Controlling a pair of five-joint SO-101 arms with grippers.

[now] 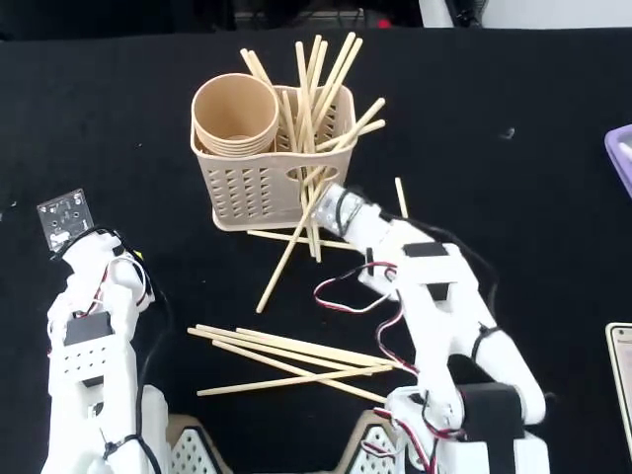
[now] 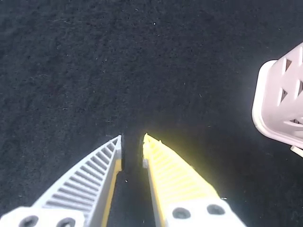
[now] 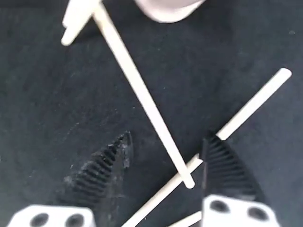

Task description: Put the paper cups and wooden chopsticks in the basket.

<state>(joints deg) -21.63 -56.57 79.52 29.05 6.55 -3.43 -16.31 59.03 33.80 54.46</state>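
The right tool (image 3: 166, 140) hangs released, its black fingers (image 3: 106, 165) spread wide and grasping nothing. Beneath the gap we see two crossed chopsticks (image 3: 142, 99) lying on the black surface (image 1: 513, 197). One ends between the fingers and the other passes just beside one fingertip; we cannot tell if it touches.

From above, this tool sits at the 5 o'clock corner of the basket (image 1: 257, 188), which stands toward 12 o'clock on the surface. A stack of paper cups (image 1: 235, 114) fills the basket's 9 o'clock side, and a bundle of standing chopsticks (image 1: 316, 89) fans out of its 3 o'clock side. A leaning chopstick (image 1: 286, 262) slants from the basket's front down toward 7 o'clock.

Near 6 o'clock, between the two arm bases, a group of loose chopsticks (image 1: 296, 355) lies flat on the surface. A single short stick (image 1: 401, 197) lies just beyond the right arm.

The left tool (image 2: 131, 138) rests at 8 o'clock, well apart from the basket. It is clenched on nothing, and we see only a sliver of dark between its white and yellow fingers (image 2: 165, 165).
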